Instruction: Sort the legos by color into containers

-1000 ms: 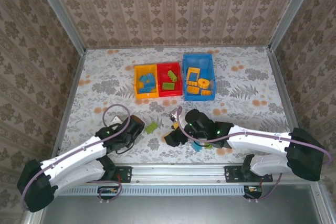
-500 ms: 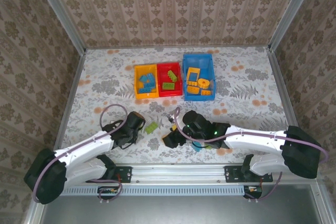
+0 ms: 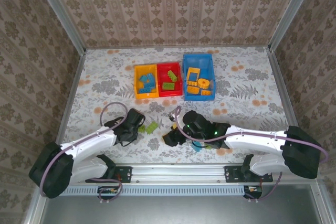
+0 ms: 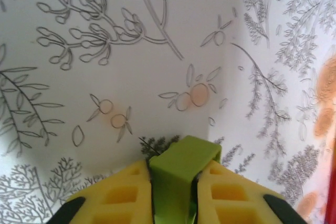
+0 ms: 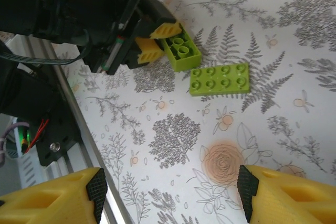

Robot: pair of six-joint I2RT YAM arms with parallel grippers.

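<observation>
The left gripper (image 5: 157, 40), pinched shut on a green lego (image 5: 182, 50) well to the near side of the red container (image 3: 170, 95), should lift straight before carrying there; the right gripper (image 5: 168, 195) gapes empty.

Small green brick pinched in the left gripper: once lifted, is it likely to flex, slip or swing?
Probably rigid: the green brick shows crisp square edges between the shut fingers of the left gripper. Likely light, being small plastic. It might pivot, since only one end is pinched.
</observation>
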